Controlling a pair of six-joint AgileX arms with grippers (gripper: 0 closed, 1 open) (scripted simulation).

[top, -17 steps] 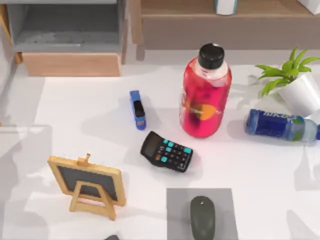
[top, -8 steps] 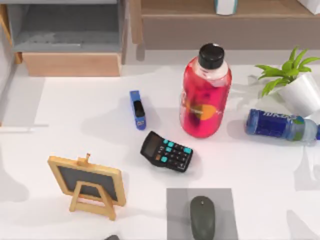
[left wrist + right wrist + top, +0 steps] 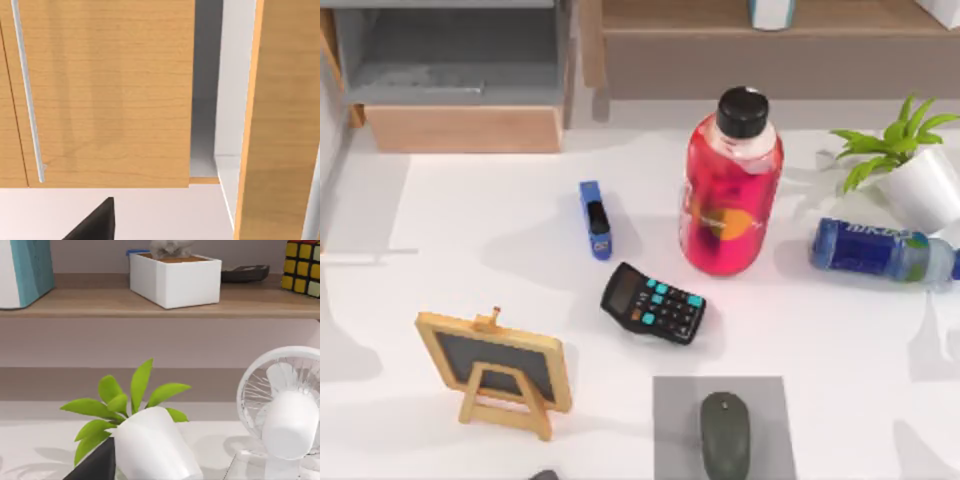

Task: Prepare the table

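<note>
On the broad matte white counter [image 3: 470, 250], clutter sits crowded.
The tall red bottle [image 3: 730, 190] could topple onto the black calculator [image 3: 653, 303]; the bottle stands upright and the calculator lies flat.

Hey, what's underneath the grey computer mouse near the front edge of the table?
The mouse sits on a small grey rectangular pad, which lies flat on the white table. The pad's part beneath the mouse is covered.
</note>
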